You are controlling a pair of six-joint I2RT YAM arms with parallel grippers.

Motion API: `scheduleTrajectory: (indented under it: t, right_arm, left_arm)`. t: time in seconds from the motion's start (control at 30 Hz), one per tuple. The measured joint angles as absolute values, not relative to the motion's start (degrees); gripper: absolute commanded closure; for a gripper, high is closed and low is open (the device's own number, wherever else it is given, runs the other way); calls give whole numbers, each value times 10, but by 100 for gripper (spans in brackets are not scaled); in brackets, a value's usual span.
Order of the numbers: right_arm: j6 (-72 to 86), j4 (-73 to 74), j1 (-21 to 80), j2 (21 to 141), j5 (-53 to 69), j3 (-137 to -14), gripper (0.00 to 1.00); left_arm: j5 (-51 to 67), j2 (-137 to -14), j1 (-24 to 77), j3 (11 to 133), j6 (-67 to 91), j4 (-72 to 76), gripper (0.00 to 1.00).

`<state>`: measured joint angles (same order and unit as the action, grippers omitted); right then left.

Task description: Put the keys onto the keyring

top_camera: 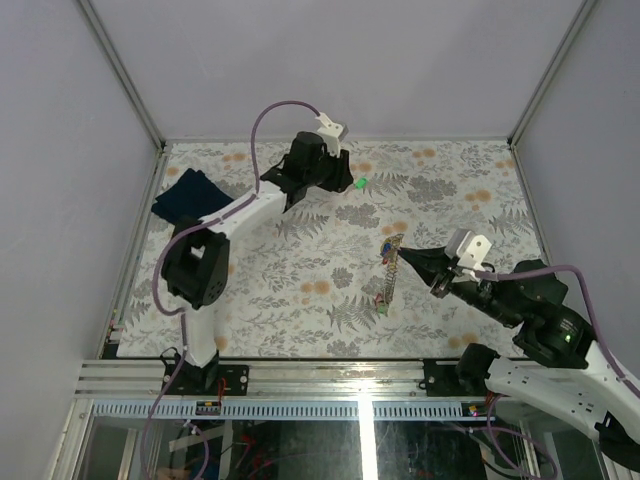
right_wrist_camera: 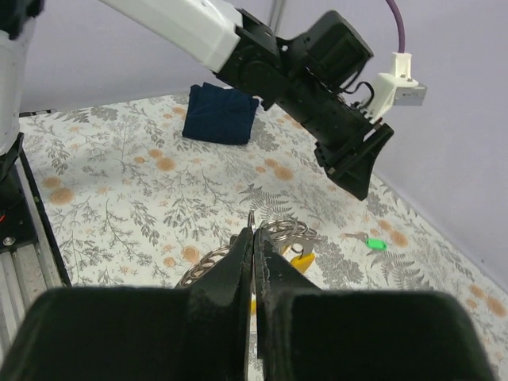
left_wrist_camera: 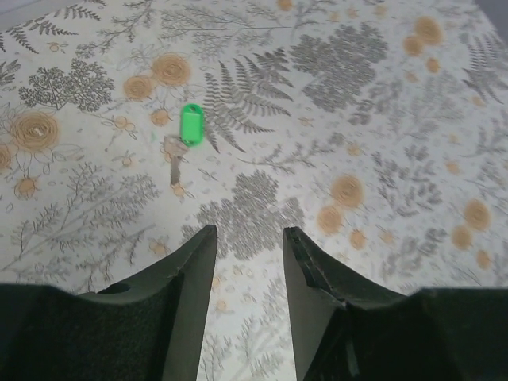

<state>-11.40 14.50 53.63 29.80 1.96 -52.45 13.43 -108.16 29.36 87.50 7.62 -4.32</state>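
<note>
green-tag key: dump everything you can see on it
The green-tag key is small: a bright green oblong plastic tag joined to a short silvery metal blade. It lies flat on the fern-print table cover, tag away from the left hand, blade pointing back toward it. Nothing touches it; the hand's jaws stand open short of it, empty.

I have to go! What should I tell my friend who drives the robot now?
Grippers: the left gripper is open and empty, just short of the green key, which lies loose. The right gripper is shut on the keyring.
Done: a yellow-tagged key seems to hang on the ring already.
Left to do: pick up the green key and thread it on.
</note>
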Motion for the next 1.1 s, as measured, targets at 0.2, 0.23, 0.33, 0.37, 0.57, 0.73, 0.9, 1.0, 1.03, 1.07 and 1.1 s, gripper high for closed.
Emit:
scheduleTrajectory:
  t: [0.2,0.23,0.33,0.37,0.57,0.73,0.9,1.0,1.03,1.07,1.1]
  right_arm:
    - [-100,147,536,307,5,-523,100]
    - [-99,146,536,308,5,-521,100]
    - [-96,143,536,310,1,-516,100]
    - [-95,143,536,312,1,-514,100]
    - [-93,135,536,316,-6,-502,100]
    - [-91,129,536,316,-6,-494,100]
    - [-90,121,536,318,-6,-488,100]
    - [-90,117,536,321,-6,-485,100]
    - [-90,116,536,321,-5,-484,100]
    - [-90,115,536,322,-5,-482,100]
    - [-90,114,536,322,-5,-481,100]
  left_arm:
    - [92,-1216,289,985,77,-53,55]
    - [85,-1239,289,1007,79,-55,55]
    - [69,-1294,288,1066,83,-65,53]
    - [65,-1308,288,1080,84,-65,52]
    - [33,-1389,288,1173,88,-79,51]
    - [8,-1427,288,1209,90,-88,51]
    - [-8,-1457,288,1234,92,-95,50]
    - [-12,-1469,288,1245,93,-99,50]
    - [-13,-1473,288,1249,94,-101,50]
    - [-14,-1477,288,1253,94,-102,51]
    - [-15,-1480,288,1258,94,-103,51]
